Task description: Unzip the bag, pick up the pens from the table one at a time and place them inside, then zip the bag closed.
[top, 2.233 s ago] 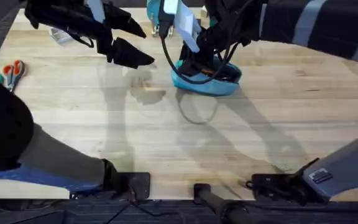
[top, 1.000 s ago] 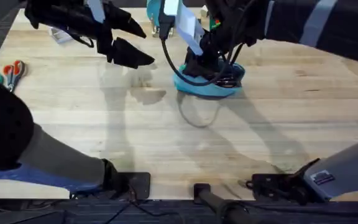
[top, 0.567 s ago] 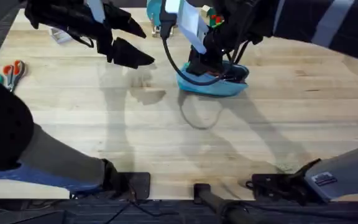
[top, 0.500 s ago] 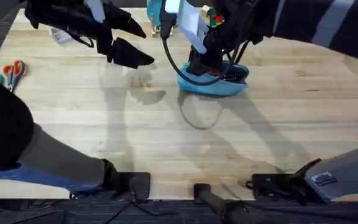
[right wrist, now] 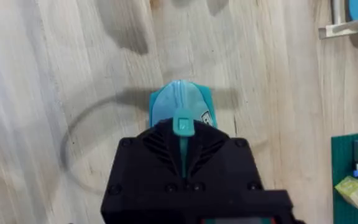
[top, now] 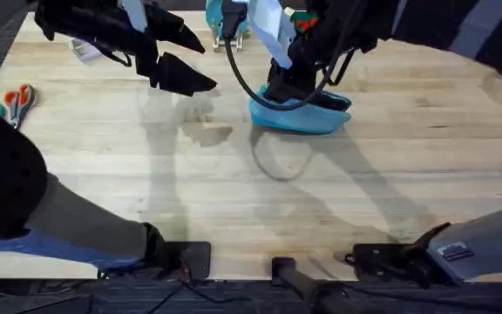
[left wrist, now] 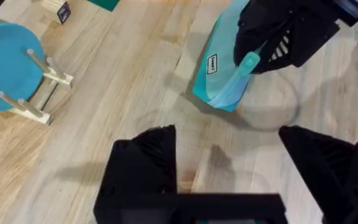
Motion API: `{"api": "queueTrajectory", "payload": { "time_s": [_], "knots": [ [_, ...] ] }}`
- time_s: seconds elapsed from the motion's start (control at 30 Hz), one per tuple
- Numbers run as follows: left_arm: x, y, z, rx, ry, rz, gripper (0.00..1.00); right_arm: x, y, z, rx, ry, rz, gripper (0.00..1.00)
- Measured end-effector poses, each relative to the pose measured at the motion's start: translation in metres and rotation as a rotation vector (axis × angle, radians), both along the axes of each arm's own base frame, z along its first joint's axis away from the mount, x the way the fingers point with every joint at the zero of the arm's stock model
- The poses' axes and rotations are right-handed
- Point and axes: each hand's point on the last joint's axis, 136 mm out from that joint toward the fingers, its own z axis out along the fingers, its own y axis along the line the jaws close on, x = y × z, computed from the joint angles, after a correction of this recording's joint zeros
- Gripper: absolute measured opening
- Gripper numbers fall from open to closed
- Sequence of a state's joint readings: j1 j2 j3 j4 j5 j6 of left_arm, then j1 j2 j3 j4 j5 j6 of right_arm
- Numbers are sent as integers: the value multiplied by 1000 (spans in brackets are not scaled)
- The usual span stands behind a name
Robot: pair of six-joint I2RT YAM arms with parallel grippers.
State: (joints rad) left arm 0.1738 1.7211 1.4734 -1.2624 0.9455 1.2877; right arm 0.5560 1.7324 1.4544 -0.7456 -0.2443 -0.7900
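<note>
Right gripper (top: 296, 90) shifted right along bag (top: 301, 115) | left gripper (top: 177, 61) open

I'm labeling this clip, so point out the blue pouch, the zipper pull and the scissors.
blue pouch (top: 299, 119): overhead view, front fabric side.
zipper pull (right wrist: 183, 124): right wrist view, the teal tab's face.
scissors (top: 17, 98): overhead view, orange handles.

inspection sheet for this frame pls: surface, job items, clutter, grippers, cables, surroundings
Surface: light wooden butcher-block table, bare in the middle.
Job's things: light blue soft fabric pouch at far centre, pale pull tab at the right gripper; pens: nothing seen.
Clutter: orange-handled scissors at the left edge; round blue disc on a wooden stand.
Grippers: left gripper open, hovering; right gripper on the pouch's zipper.
Cables: black cable looping over the pouch.
Surroundings: black arm mounts along the near table edge.
</note>
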Motion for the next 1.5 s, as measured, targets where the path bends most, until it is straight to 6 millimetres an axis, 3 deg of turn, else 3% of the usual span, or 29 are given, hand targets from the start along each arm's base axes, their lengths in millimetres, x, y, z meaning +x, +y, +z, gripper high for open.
{"api": "queueTrajectory", "payload": {
  "time_s": [0.33,0.4,0.47,0.7,1.5],
  "knots": [
    [7,0,0,7,-39,-5,993,1,-1,1,4,9,-27,32],
    [6,-3,1,8,-45,-14,883,1,-1,1,4,10,-29,32],
    [6,-7,1,8,-52,-28,847,1,-1,1,4,10,-29,32],
    [3,-23,1,8,-60,-74,992,1,-1,1,4,10,-30,32],
    [-12,-27,1,-11,21,-82,993,1,-1,1,5,12,-32,32]
  ]
}}
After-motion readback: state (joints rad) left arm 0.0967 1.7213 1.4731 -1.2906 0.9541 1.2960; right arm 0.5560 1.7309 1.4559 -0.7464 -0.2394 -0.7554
